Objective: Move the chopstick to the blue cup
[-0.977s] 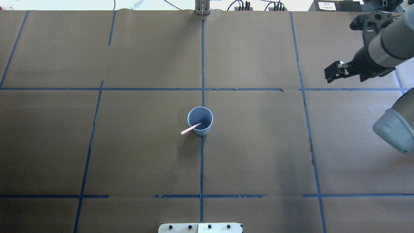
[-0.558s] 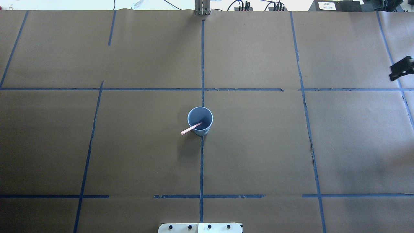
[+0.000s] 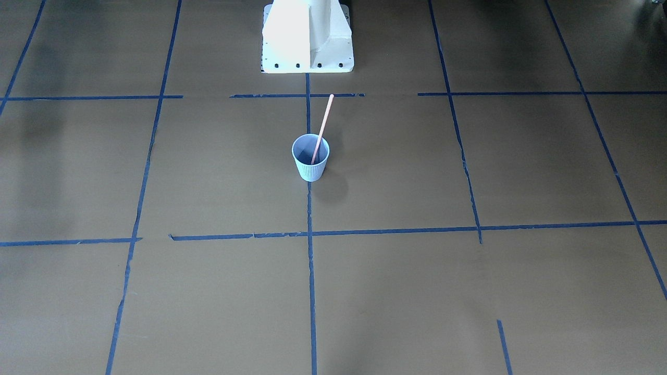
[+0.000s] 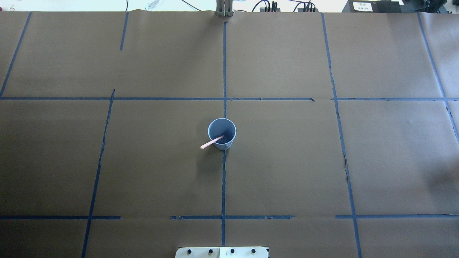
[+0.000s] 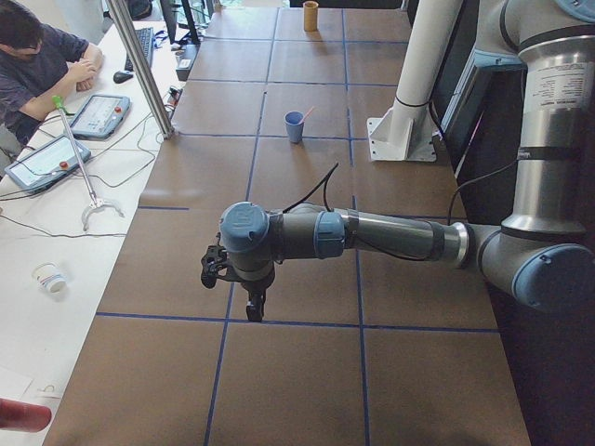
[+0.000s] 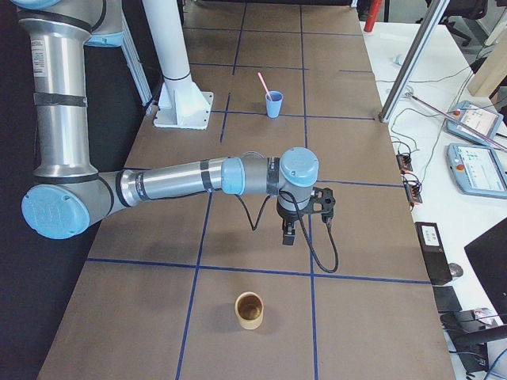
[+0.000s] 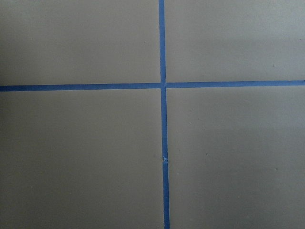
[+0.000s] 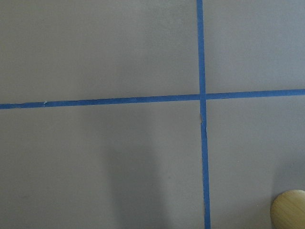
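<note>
The blue cup stands upright at the table's middle on a blue tape line. The pink chopstick stands in it, leaning over the rim toward the robot's base. Both also show in the front view: the cup and the chopstick. Neither gripper shows in the overhead or front view. The left gripper points down over the table's left end. The right gripper points down over the right end. I cannot tell whether either is open or shut. The left wrist view shows only paper and tape.
A wooden cup stands near the right end of the table, just past the right gripper; its rim shows in the right wrist view. The white robot base stands at the near edge. An operator sits beside the table.
The right arm has withdrawn out of the overhead view past its right edge. The blue cup and the chopstick have not moved.
</note>
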Motion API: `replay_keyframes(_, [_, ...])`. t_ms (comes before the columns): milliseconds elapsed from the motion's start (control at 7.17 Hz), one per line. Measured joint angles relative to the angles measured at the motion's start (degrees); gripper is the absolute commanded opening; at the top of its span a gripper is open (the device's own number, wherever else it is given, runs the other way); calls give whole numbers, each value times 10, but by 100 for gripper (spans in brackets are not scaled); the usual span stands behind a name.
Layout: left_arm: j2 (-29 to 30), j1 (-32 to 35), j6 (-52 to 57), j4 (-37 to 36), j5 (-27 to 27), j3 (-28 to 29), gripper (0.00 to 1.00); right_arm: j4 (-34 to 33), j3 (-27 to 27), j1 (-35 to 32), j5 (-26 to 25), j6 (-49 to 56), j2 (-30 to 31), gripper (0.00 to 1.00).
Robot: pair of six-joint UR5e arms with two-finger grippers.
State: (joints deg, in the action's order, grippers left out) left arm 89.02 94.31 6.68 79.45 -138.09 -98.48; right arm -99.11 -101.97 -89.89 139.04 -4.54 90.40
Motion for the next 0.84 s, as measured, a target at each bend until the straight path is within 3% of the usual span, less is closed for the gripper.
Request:
replay_keyframes(419, [-1, 0, 0, 0, 0, 5, 100, 43, 39, -5, 3, 6, 23, 100])
replay_keyframes(837, [-1, 0, -1, -1, 3, 11, 100, 183, 123, -16, -5, -2, 38, 100])
